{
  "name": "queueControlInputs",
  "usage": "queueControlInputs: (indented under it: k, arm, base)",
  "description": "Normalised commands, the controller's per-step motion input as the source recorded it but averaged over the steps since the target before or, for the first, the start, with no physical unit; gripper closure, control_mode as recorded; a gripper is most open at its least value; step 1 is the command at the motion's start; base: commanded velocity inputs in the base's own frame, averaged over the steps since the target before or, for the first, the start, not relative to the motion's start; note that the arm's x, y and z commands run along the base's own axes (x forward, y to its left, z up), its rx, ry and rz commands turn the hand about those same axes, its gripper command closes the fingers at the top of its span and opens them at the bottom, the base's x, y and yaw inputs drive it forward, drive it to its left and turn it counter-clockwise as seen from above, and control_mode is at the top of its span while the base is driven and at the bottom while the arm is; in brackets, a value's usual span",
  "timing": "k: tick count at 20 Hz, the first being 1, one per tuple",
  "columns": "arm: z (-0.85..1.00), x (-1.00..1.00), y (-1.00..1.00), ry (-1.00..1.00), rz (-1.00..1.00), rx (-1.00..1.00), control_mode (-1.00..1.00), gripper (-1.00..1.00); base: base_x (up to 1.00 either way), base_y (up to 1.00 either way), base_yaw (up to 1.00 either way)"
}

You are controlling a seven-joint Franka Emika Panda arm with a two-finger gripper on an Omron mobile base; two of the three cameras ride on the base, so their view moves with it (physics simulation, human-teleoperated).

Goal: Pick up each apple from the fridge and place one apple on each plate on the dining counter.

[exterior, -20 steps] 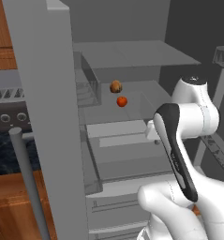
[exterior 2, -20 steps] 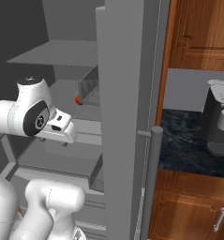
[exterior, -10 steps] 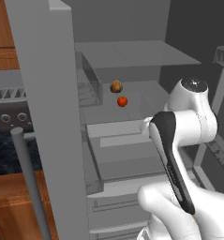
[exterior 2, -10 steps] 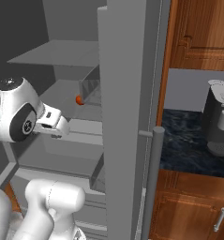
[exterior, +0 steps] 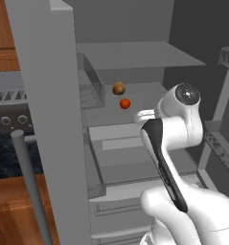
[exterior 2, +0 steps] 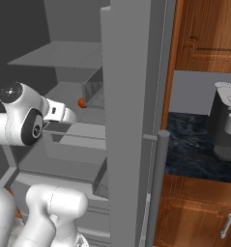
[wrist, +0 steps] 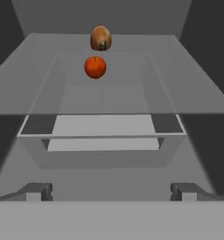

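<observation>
arm facing the open fridge

the gripper (wrist: pixel 111 190) is pointing into the fridge (exterior: pixel 135 62) with its jaws spread wide, holding nothing. an orange-red apple (wrist: pixel 95 67) is sitting on a grey shelf (wrist: pixel 188 89) well ahead of the fingertips, and a duller brownish apple (wrist: pixel 100 38) is sitting just behind it.

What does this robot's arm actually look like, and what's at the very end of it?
The arm is made of smooth, glossy white rounded shells, with dark grey round caps at the joints and a long black strip down one segment. No loose cables show. Its end effector has two small, blocky dark grey fingertips.
</observation>
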Motion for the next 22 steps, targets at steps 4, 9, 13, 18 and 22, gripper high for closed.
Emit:
queueControlInputs:
  k: [4,9,13,18,22]
  arm:
    - [0.00,0.82,0.00,0.00,0.00,0.00,-1.00,-1.00]
    - [0.00,0.70,0.00,0.00,0.00,0.01,-1.00,-1.00]
    - [0.05,0.60,0.00,0.03,0.01,0.01,-1.00,-1.00]
    - [0.01,0.56,0.00,0.12,0.03,0.01,-1.00,-1.00]
    - [-0.04,0.31,0.07,0.00,0.00,0.00,-1.00,-1.00]
  base:
    - [0.00,0.00,0.00]
    - [0.00,0.00,0.00]
    - [0.00,0.00,0.00]
    - [0.00,0.00,0.00]
    - [0.00,0.00,0.00]
